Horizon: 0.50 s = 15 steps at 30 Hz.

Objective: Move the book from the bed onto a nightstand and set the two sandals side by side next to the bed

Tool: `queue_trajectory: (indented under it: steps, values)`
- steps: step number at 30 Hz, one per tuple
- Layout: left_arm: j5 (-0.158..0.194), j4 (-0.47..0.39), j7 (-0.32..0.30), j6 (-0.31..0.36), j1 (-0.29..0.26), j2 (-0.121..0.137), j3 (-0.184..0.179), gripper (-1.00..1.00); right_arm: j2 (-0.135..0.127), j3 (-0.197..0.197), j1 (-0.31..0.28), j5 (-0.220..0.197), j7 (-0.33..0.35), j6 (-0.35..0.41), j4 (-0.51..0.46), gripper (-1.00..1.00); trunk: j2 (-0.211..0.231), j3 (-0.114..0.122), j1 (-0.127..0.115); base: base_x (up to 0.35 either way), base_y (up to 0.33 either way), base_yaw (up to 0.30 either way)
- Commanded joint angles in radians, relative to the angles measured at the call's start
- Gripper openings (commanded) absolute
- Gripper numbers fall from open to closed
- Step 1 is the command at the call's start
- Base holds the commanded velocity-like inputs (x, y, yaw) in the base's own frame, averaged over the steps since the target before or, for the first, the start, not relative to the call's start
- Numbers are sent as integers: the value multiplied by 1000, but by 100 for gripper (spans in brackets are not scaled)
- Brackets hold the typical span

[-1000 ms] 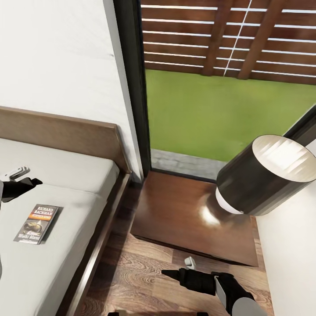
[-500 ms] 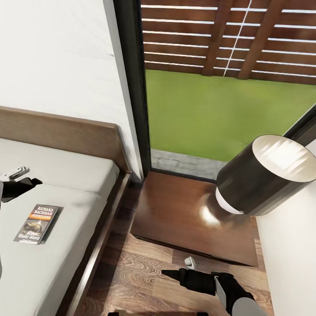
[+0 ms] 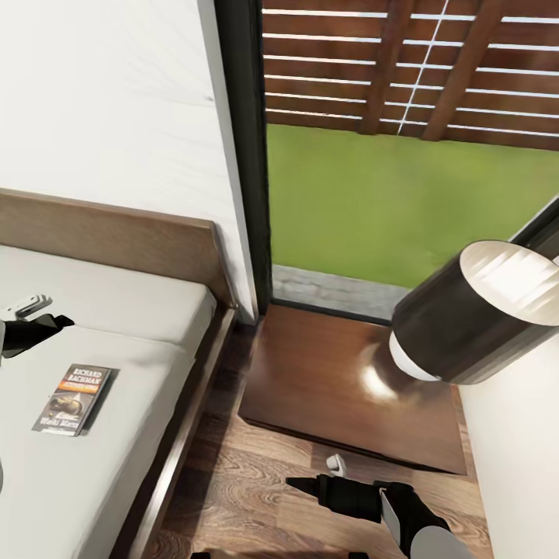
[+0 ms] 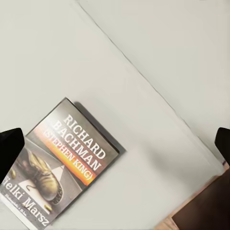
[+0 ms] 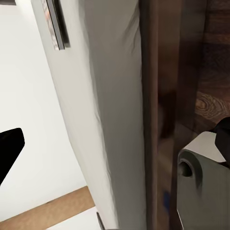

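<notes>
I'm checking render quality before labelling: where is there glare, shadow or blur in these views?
Head view: a bright glare patch on the glossy nightstand beside the lamp; the book has soft, hard-to-read lettering. Left wrist view: the book reads sharply and casts a thin shadow on the mattress. Right wrist view: the mattress side is shaded, the bed frame dark.

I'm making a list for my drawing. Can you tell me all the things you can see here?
Book: one, dark with orange band, flat on the mattress.
Bed: one, brown frame, pale mattress, at left.
Nightstand: one, glossy brown, beside the bed.
Lamp: one, black shade, white base, on the nightstand.
Window: one, black frame, showing lawn and fence.
Floor: brown planks.
Left gripper: black, open, above the mattress.
Right gripper: black, open, over the floor.
</notes>
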Motion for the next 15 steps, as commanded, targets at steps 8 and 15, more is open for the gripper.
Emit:
queue_trajectory:
  steps: [8, 15]
  values:
    - [11, 0, 9, 4, -1, 0, 1, 100, 1, -8, -1, 8, 5, 10, -2, 100, 0, -1, 0, 5, 38, 0]
    - [12, 1, 9, 4, -1, 0, 1, 100, 1, -8, -1, 8, 5, 10, -2, 100, 0, -1, 0, 0, 91, 0]
